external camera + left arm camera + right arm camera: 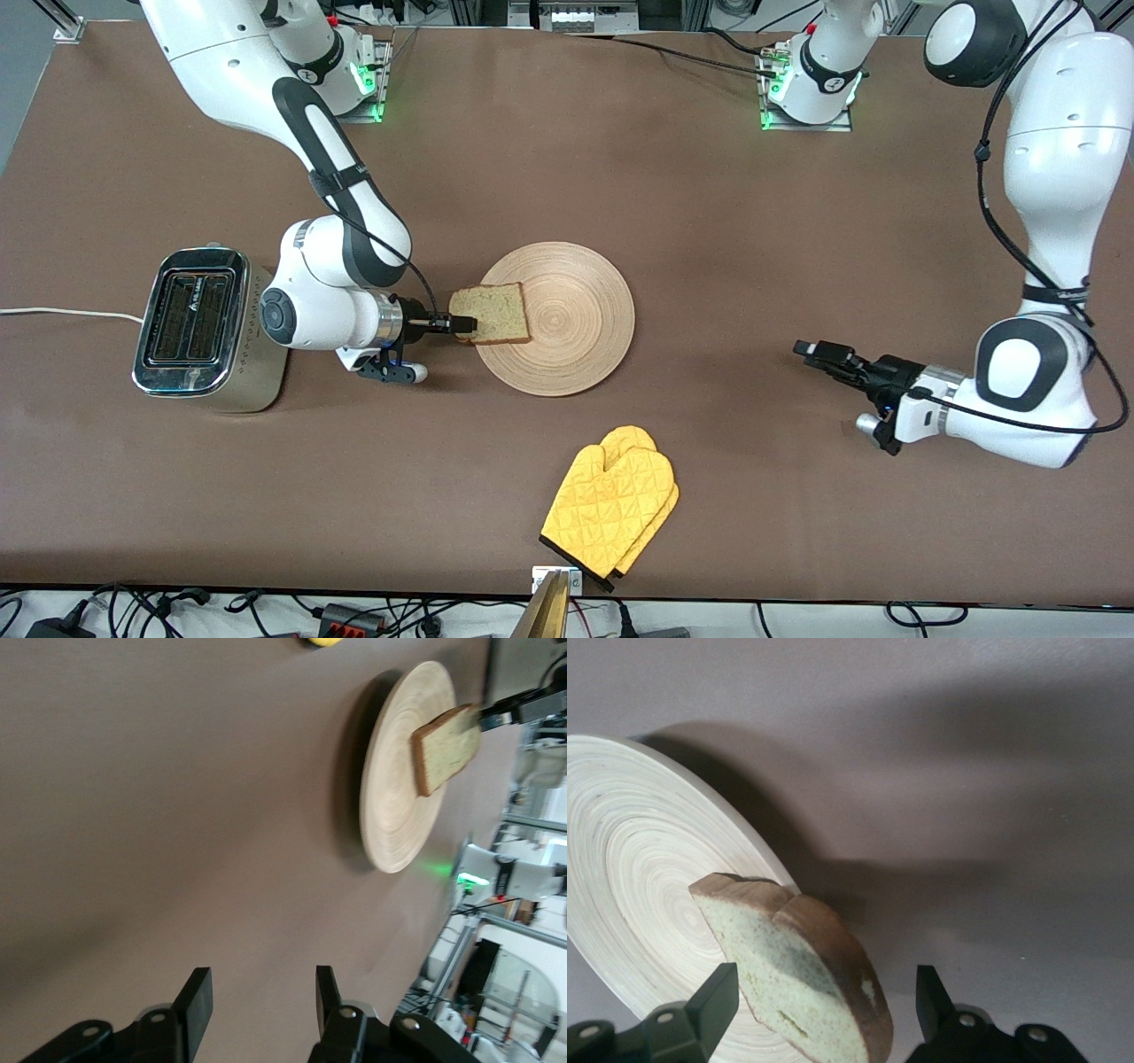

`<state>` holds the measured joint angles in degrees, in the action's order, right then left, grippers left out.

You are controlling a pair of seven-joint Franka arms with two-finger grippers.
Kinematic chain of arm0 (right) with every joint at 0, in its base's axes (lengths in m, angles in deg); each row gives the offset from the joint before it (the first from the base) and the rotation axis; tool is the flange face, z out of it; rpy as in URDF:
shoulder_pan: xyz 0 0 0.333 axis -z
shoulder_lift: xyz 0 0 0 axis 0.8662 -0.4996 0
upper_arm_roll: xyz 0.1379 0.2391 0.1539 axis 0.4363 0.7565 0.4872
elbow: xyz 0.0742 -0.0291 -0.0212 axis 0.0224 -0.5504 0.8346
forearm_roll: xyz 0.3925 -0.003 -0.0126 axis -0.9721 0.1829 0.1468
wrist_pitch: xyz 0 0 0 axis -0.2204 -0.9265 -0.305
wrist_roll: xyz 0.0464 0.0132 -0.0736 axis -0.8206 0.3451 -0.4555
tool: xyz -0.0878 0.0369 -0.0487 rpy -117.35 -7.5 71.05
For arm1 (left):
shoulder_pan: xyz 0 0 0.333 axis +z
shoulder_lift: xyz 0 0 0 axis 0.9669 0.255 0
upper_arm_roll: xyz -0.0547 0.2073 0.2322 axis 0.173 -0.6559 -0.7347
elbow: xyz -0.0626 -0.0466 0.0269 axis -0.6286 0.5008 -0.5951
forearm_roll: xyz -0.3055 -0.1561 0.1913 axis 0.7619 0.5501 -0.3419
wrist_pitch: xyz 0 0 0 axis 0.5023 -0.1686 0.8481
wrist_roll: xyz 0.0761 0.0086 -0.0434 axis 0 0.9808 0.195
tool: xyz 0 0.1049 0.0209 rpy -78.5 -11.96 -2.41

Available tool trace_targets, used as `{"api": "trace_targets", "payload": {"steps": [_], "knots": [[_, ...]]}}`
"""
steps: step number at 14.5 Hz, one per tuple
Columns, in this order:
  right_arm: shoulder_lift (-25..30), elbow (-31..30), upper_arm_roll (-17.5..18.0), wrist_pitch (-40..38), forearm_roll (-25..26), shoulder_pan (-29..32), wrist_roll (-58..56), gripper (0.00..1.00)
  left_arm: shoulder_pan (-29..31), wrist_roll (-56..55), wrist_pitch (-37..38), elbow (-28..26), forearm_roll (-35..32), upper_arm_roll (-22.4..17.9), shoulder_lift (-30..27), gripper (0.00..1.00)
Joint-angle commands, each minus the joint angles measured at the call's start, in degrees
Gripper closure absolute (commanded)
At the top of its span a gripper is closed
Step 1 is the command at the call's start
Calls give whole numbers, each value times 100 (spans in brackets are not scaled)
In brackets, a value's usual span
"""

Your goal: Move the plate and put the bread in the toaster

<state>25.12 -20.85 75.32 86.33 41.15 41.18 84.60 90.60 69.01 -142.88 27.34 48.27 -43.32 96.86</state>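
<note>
From the front I see my right gripper (460, 325) at the edge of the bread (490, 314), which lies on the plate (567, 319) on its toaster (197, 330) side, while the left gripper (819, 353) moves higher up at its own end of the table. My left wrist view adds its fingers (197, 1003) partly open and empty. My right wrist view shows what the front hides: the slice tilted up between fingers (718, 1000) that stand wide of it.

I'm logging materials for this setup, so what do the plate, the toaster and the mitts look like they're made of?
Plate: likely light wood or bamboo, matte, with fine concentric rings.
Toaster: shiny chrome-like metal top that reflects light; cream sides with dots, metal or plastic, unclear.
Oven mitts: yellow quilted fabric, diamond stitching, dark cuff trim.
</note>
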Motion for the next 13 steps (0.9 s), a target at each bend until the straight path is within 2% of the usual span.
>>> {"api": "trace_targets", "payload": {"steps": [1, 3, 4, 6, 9, 11, 12, 13], "knots": [[-65, 4, -24, 68, -134, -76, 4, 10, 45, -319, 471, 259, -696, 12, -306, 45], [-83, -5, -24, 42, -134, -49, -5, 10, 28, -609, 516, 251, -1319, -14, -667, 44], [-83, 4, -24, 50, -134, -58, -5, 12, -16, -662, 507, 259, -1618, 38, -773, 38], [-83, -5, -24, 33, -134, -67, -5, 16, -78, -750, 507, 251, -1997, 3, -1036, 35], [-57, -93, -24, -11, -134, -49, -5, 16, -95, -1171, 499, 259, -2541, -6, -1580, 31], [-48, -110, -24, -11, -142, -49, 21, 16, -122, -1767, 533, 242, -3043, 65, -1976, 20], [-48, -102, -33, -11, -134, -49, 82, 16, -131, -1962, 586, 224, -3088, 56, -2100, 5], [-48, -102, -33, -11, -134, -67, 126, 16, -87, -2077, 665, 224, -3098, 47, -2223, 0]]}}
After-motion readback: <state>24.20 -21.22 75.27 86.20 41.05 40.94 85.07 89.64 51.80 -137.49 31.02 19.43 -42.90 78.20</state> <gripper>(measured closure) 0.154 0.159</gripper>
